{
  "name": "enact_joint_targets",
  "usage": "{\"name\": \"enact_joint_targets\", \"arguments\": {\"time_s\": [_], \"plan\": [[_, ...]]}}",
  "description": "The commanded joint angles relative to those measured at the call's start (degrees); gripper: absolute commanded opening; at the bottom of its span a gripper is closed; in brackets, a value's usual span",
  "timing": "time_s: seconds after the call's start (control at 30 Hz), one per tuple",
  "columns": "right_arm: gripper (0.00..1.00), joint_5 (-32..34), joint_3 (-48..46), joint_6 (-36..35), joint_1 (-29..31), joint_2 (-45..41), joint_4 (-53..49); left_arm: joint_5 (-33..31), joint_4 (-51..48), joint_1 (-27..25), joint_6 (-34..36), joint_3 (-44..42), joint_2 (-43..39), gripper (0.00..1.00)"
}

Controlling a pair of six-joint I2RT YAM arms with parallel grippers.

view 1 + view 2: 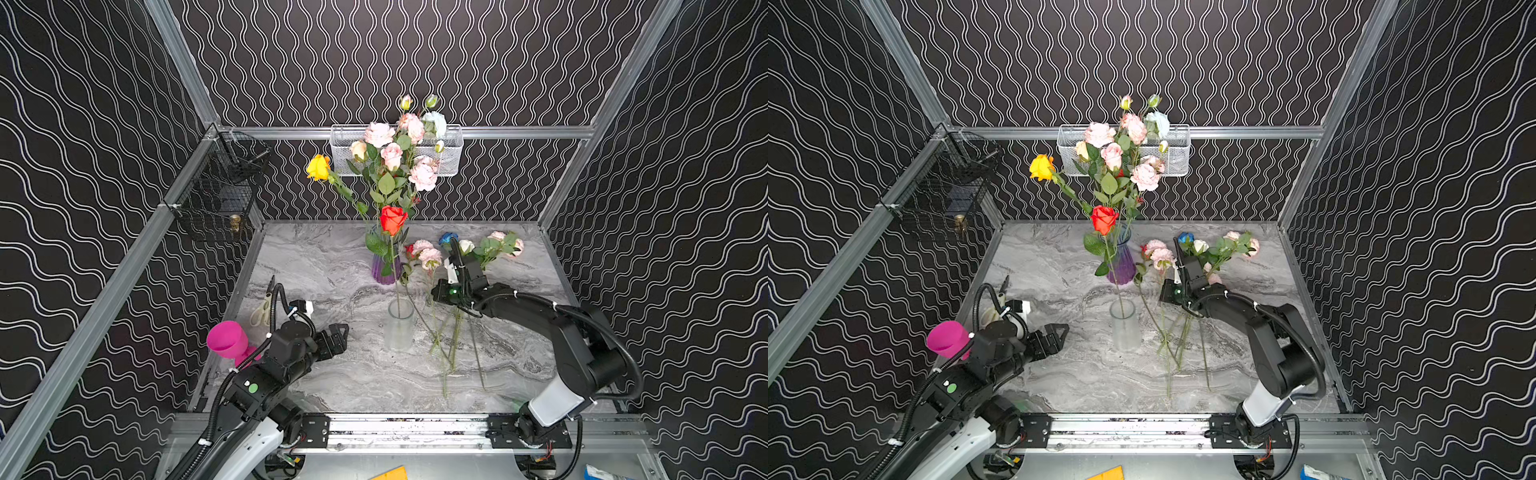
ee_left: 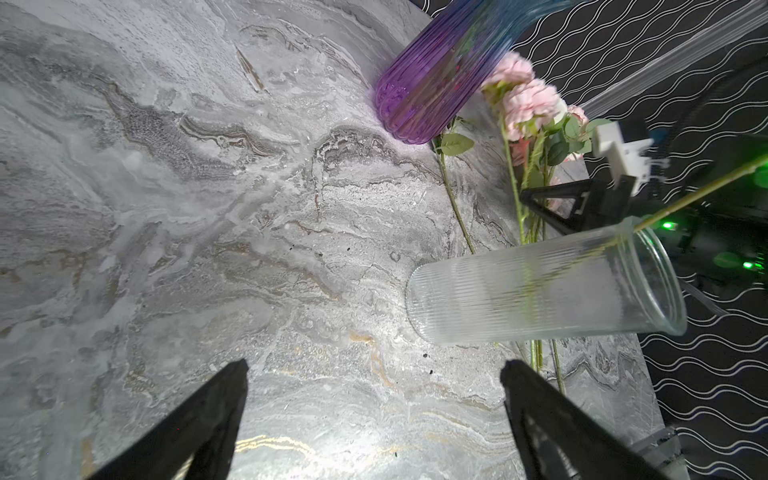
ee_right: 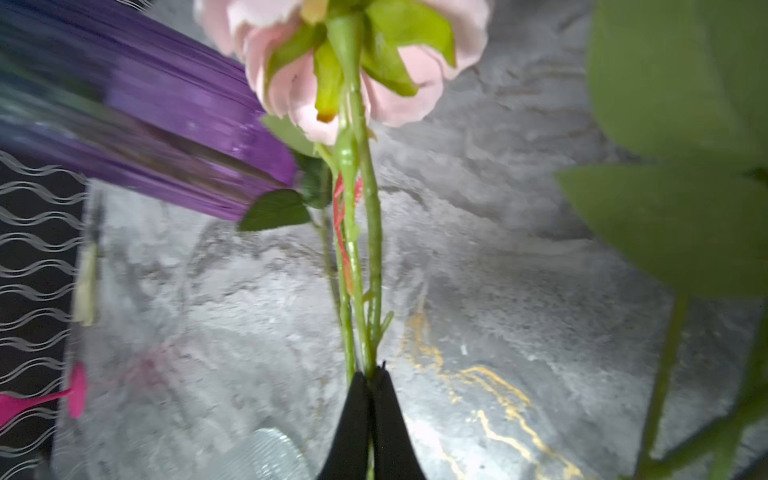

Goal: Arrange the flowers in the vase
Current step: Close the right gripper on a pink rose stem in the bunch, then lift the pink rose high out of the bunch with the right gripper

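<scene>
Right wrist view: right hand (image 3: pixel 372 370) clenched on pink flower stems (image 3: pixel 374 249), purple vase (image 3: pixel 187 124) just beside.

Bright, even light; purple vase (image 3: pixel 166 137) motion-blurred

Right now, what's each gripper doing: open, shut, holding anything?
Left gripper: open, holding nothing.
Right gripper: shut on pale pink rose stems.
</scene>
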Motion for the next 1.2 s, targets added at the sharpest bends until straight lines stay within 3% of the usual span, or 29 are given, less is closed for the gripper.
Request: {"name": "enact_joint_targets", "arguments": {"time_s": [0.0,0.27,0.43,0.7,0.9,1.17], "plan": [[0.0,-0.7,-1.5,1.2,0.0,-3.9,5.7,-0.9,0.5,0.1,0.6,0.8,0.2,0.98],[0.0,2.4,-10.2,5.1,0.0,-19.9,16.8,-1.2,0.5,0.1,0.2,2.1,0.7,0.98],[0.0,3.6,-16.3,5.6,0.0,-32.3,28.2,-2.0,5.5,0.1,-4.8,-2.4,-4.5,0.98],[0.0,8.4,-13.6,-0.9,0.0,-45.7,31.6,1.6,16.9,0.1,-14.1,-10.4,-7.9,0.98],[0.0,7.9,-6.2,-2.0,0.0,-45.7,33.0,5.9,28.6,0.1,-21.3,-15.4,-4.9,0.98],[0.0,1.6,4.8,4.0,0.4,-35.1,38.0,6.7,23.9,0.1,-19.4,-12.5,-3.9,0.98]]}}
